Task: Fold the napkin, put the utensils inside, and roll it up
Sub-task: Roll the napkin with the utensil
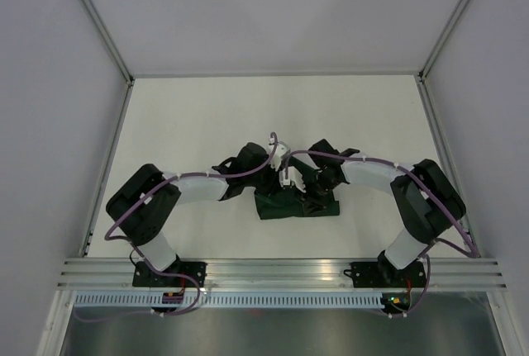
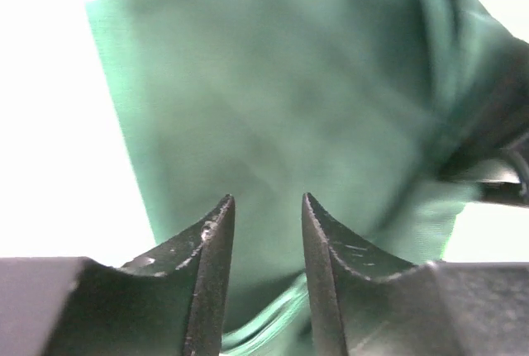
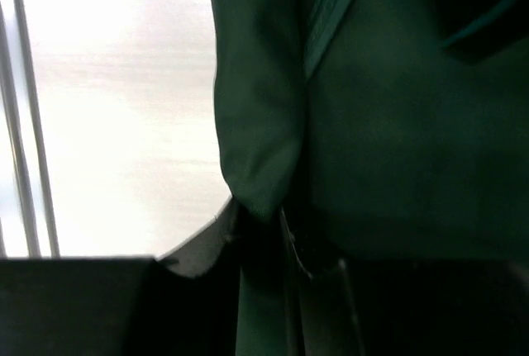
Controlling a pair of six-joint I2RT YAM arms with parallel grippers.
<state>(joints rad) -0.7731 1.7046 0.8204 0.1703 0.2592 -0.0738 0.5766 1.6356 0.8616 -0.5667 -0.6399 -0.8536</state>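
The left gripper [image 2: 266, 207] hovers over the green napkin [image 2: 273, 100], jaws slightly apart and holding nothing. The napkin lies mid-table [image 1: 207, 116] between both arms. The right gripper [image 3: 258, 222] is clamped on a cloth fold. Folding seems to be in hand, and no fork is visible. Next, the pinched edge likely needs to be carried across and laid flat.

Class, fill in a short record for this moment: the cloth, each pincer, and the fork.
napkin: dark green, layered, lying mid-table
left pincer: open, fingers apart, napkin just ahead of its tips
right pincer: shut on a fold of the napkin
fork: not visible in any view
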